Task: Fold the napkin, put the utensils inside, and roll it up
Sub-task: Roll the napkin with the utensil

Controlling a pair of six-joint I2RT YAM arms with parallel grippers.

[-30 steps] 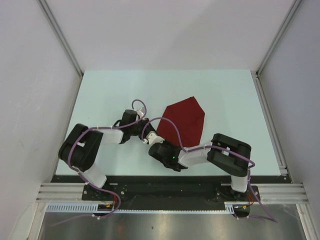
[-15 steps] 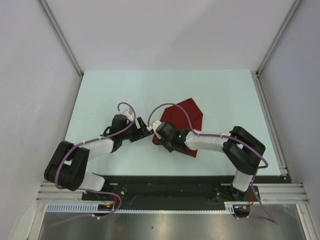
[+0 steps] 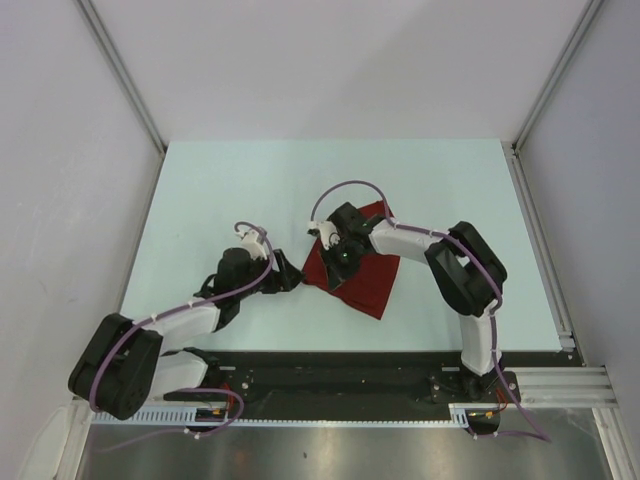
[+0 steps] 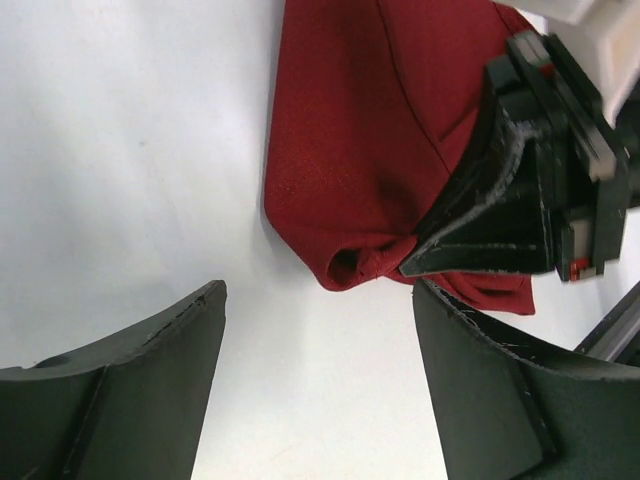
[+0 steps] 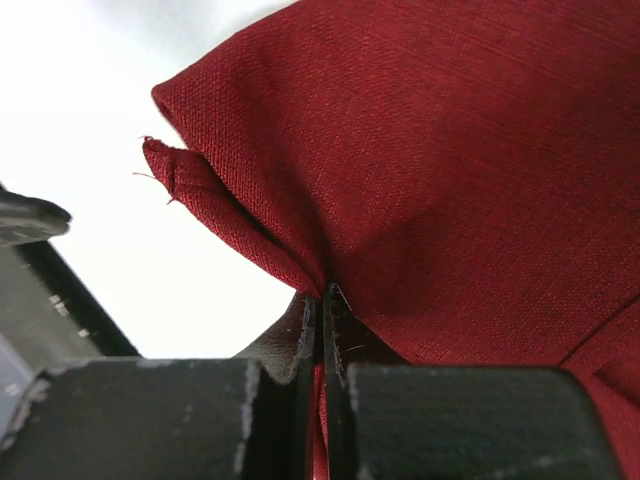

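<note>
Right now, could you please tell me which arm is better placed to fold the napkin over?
Right, probably: the right claw is shut on the napkin, a fold pinched up; the left claw stands open beside the cloth, holding nothing.

**Right arm holds its pinch; left lets go**
The right gripper point(image 3: 338, 258) has stayed at the napkin point(image 3: 362, 285), and its jaws are still shut on a fold at the cloth's left corner. The napkin was a flat five-sided sheet a second ago and is now narrower and bunched along that side. The left gripper point(image 3: 290, 282) has gone from nearly closed to wide apart, and its arm has drawn back a little from that corner.
</note>
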